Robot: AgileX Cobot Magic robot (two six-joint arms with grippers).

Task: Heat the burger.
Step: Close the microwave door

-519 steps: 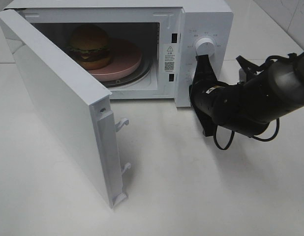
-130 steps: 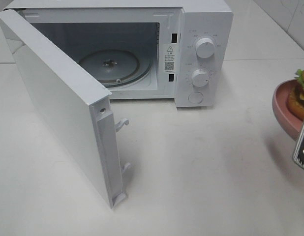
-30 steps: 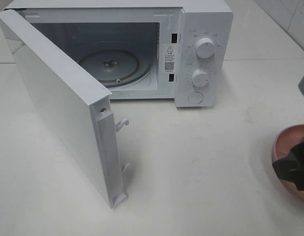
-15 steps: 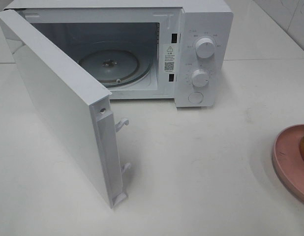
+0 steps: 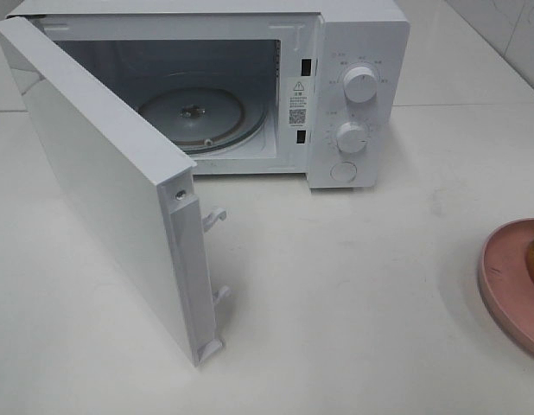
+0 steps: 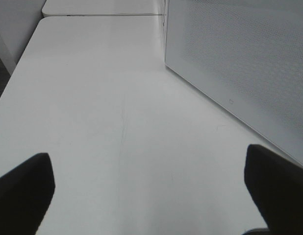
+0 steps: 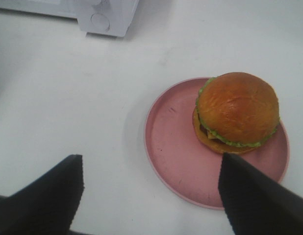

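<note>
White tabletop [image 5: 353,285] fills the high view, and the microwave [image 5: 358,35] sits in the upper half of the frame with its door [image 5: 103,190] swung wide toward the lower left. Look inside: you've got a bare glass turntable [image 5: 193,117] and nothing on it. Your burger [image 7: 237,111] is out on the pink plate [image 7: 176,147], which rests on the tabletop at the far right edge of the high view, well apart from the oven. In the right wrist view it sits toward the right of the plate, upright, bun on top. Your right pincer [image 7: 149,196] hangs above the plate, spread wide, gripping nothing. Your left pincer [image 6: 149,183] is equally wide over bare tabletop beside the door, also empty. By my read, the burger is already out, so only shutting the door may remain.
</note>
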